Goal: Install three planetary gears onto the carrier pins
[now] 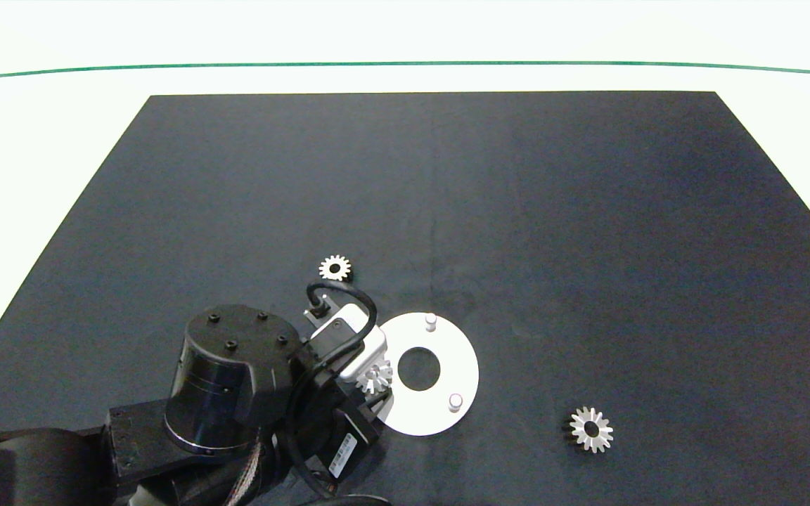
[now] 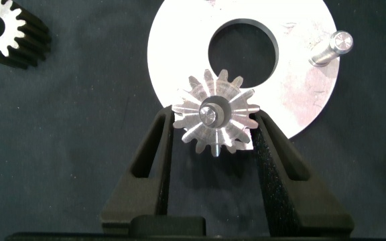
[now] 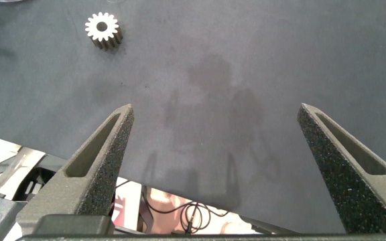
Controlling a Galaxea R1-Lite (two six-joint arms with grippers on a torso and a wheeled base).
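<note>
My left gripper (image 2: 213,130) is clamped on a small, hard, probably slippery metal gear (image 2: 213,114), held by its teeth over a carrier pin (image 2: 210,111).

One silvery planetary gear (image 2: 213,114) is held over a carrier pin (image 2: 211,111); two gears (image 1: 335,268) (image 1: 591,429) lie flat on the mat, beside two bare upright pins (image 1: 431,321) (image 1: 455,402).
</note>
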